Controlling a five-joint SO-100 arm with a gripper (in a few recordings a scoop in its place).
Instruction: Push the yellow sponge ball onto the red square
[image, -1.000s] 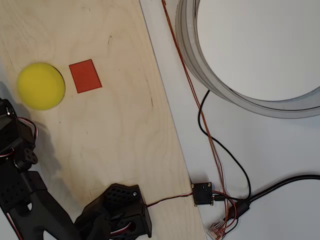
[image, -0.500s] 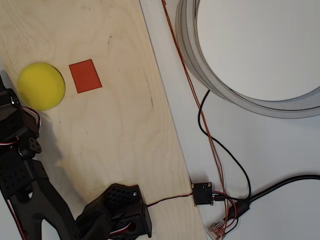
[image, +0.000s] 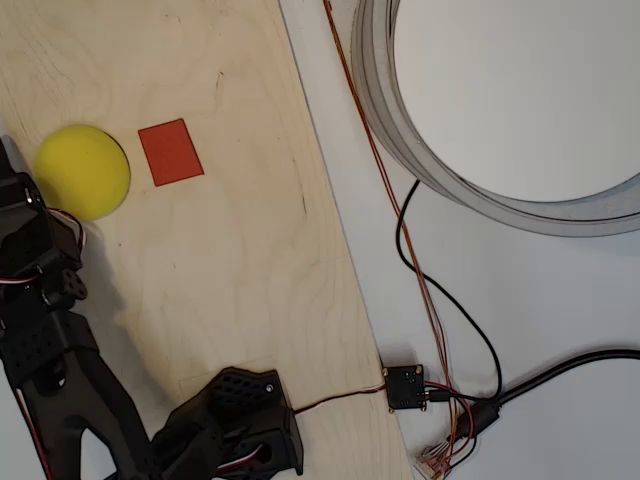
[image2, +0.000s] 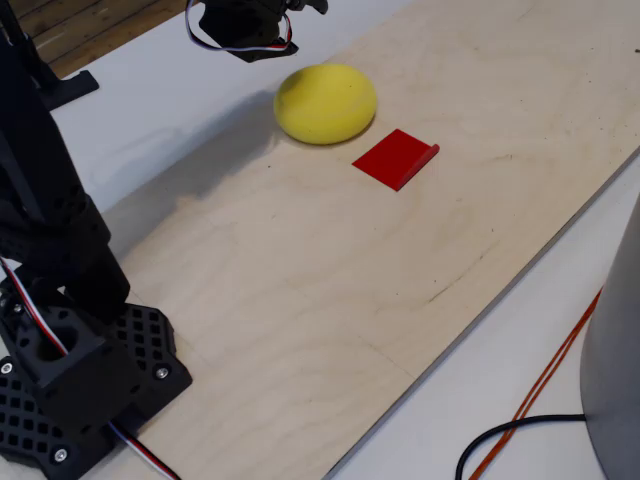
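One bright-yellow matte foam ball (image: 82, 171) sits on the pale plywood board (image: 230, 250), and right beside it lies the small flat orange-red rectangular patch (image: 170, 152), slightly tilted. From overhead, the ball is to the left of the patch with a thin strip of bare wood between them, so they are close but apart. The fixed view agrees: the ball (image2: 325, 103) rests just up and left of the red patch (image2: 395, 158), not on it, and the patch's right edge looks slightly lifted off the board (image2: 400, 260).

Now the black arm. In the overhead view its pincer (image: 25, 215) comes up along the left edge, just below and left of the ball, very near it; whether it touches, I cannot tell. In the fixed view the pincer (image2: 245, 25) hangs at the top of the picture, just behind the ball, throwing a shadow on the white table (image2: 170, 90). Whether its jaws are parted or closed cannot be told from either view; they grasp nothing that can be seen.

Off the board, on the table (image: 560, 300), a large grey ring (image: 385, 120) fills the upper right overhead, with an orange wire (image: 375, 150) and a black cable (image: 470, 330) running down to a small black circuit board (image: 406, 387). The arm's perforated black base (image2: 80, 385) stands at the lower left in the fixed view.
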